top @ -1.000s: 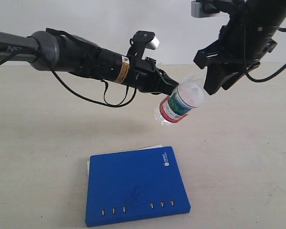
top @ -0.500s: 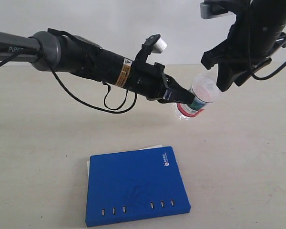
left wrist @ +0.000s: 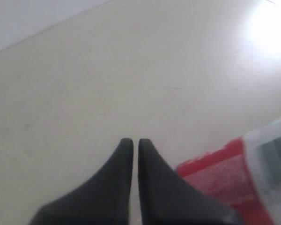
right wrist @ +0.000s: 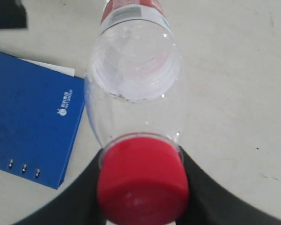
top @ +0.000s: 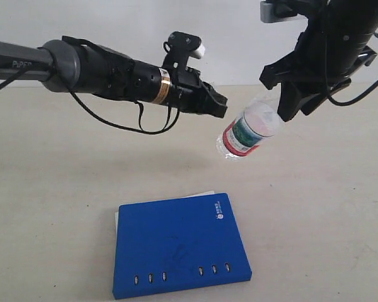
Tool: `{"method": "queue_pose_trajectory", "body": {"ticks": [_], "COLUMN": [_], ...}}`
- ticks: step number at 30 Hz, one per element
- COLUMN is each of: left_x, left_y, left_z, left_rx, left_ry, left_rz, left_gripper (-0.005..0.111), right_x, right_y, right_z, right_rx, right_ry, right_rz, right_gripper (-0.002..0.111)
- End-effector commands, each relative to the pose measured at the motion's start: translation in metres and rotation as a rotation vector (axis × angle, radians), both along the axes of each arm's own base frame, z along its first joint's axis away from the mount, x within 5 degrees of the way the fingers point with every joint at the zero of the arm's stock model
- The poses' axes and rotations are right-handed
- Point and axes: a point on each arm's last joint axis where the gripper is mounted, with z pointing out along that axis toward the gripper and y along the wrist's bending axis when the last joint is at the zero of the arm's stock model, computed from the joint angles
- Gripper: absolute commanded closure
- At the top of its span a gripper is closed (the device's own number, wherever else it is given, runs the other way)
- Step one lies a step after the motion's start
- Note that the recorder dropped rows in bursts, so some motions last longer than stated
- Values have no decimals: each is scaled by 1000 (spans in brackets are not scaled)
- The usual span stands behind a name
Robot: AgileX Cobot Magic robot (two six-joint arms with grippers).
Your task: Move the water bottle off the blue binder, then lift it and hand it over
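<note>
The water bottle (top: 249,131) hangs tilted in the air above the table, its base pointing down-left. My right gripper (top: 282,108) is shut on its neck; in the right wrist view the red cap (right wrist: 141,183) fills the space between the black fingers (right wrist: 79,197), with the clear bottle (right wrist: 136,70) stretching away from it. My left gripper (top: 222,107) is shut and empty, a little to the left of the bottle and apart from it. Its tips (left wrist: 132,140) nearly touch, with the red label (left wrist: 220,173) beside them. The blue binder (top: 179,251) lies flat on the table below.
White pages (top: 198,194) stick out at the binder's far edge. The beige tabletop (top: 63,189) surrounds the binder. The left arm (top: 101,72) stretches in from the left above the table, and a dark object (right wrist: 7,14) shows at a corner of the right wrist view.
The left gripper drew back to the left. The bottle still hangs from the right gripper alone, at about the same height.
</note>
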Motion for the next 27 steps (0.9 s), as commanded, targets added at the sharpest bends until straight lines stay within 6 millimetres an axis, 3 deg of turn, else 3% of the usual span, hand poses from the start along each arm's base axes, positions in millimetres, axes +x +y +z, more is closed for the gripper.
{"method": "queue_pose_trajectory", "body": {"ticks": [1,15,22,27], "left_x": [-12,-48,-27,-11], "left_y": [-16,-32,-15,15], "left_z": [-13,-9,-4,19], "left_rx": [-17,-132,-130,-186], "left_ry": [34,244,272,305], "left_rz": [-149,-409,-222,-134], "left_gripper": [102,102,102,102], "right_x": [-2,-1,0,2], "right_y": [3,0,-2,-12], "right_z": [9,9,8,13], "right_rx": [53,17,-10,-94], "right_ry": [-25,-34,-40,-98], "right_rz": [28,22,13,-29], "right_gripper": [108,108,108,108]}}
